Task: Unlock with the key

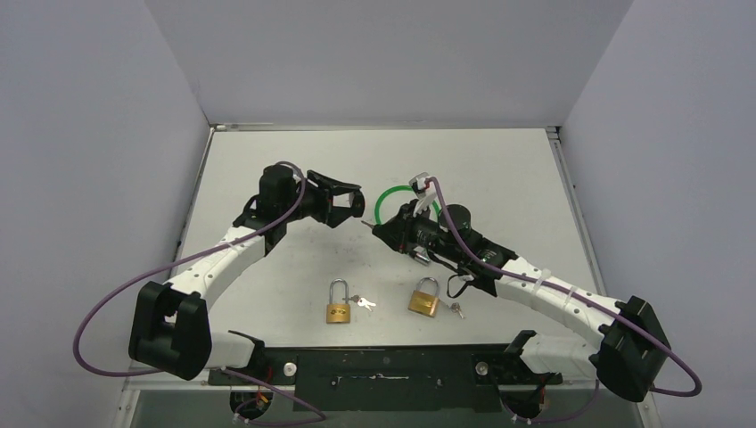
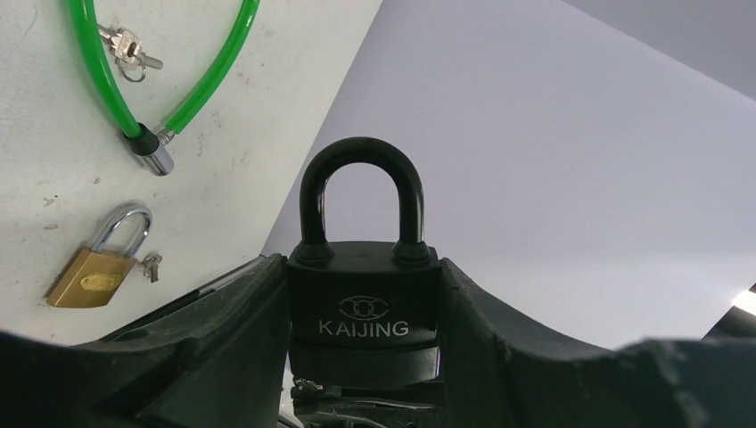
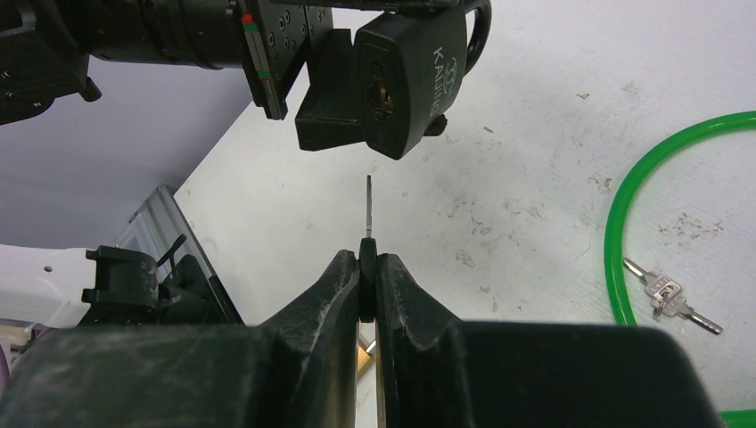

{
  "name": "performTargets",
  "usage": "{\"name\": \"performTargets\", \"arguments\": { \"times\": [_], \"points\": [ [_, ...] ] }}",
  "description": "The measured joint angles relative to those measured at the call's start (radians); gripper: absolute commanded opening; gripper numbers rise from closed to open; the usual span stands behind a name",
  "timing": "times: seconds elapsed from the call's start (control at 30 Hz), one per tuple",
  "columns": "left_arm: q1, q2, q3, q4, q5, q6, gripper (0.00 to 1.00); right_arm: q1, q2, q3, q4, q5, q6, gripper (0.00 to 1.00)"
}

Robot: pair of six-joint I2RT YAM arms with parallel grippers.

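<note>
My left gripper (image 1: 349, 203) is shut on a black KAIJING padlock (image 2: 363, 294), held above the table with its shackle closed. In the right wrist view the padlock (image 3: 410, 80) shows its keyhole end facing my right gripper (image 3: 367, 267). My right gripper (image 1: 382, 228) is shut on a key with a black head (image 3: 367, 276); the thin blade (image 3: 368, 205) points at the keyhole and stops a short gap below it. In the top view the two grippers face each other over the middle of the table.
Two brass padlocks (image 1: 337, 303) (image 1: 425, 297) with small keys lie near the front edge. A green cable lock (image 1: 385, 201) loops behind my right gripper, with a key pair (image 3: 670, 299) inside its loop. Walls enclose the table.
</note>
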Motion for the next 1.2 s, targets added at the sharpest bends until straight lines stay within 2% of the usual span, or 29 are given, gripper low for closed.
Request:
{"name": "performTargets", "arguments": {
  "times": [0.43,0.77,1.2],
  "points": [
    [-0.004,0.000,0.008,-0.050,-0.005,0.126,0.00,0.024,0.000,0.000,0.058,0.062,-0.020,0.00],
    [-0.006,0.000,0.008,-0.071,-0.014,0.126,0.00,0.030,0.072,0.080,0.045,0.092,-0.025,0.00],
    [-0.006,0.000,0.008,-0.076,-0.025,0.126,0.00,0.035,0.084,0.085,0.014,0.090,-0.055,0.00]
  ]
}}
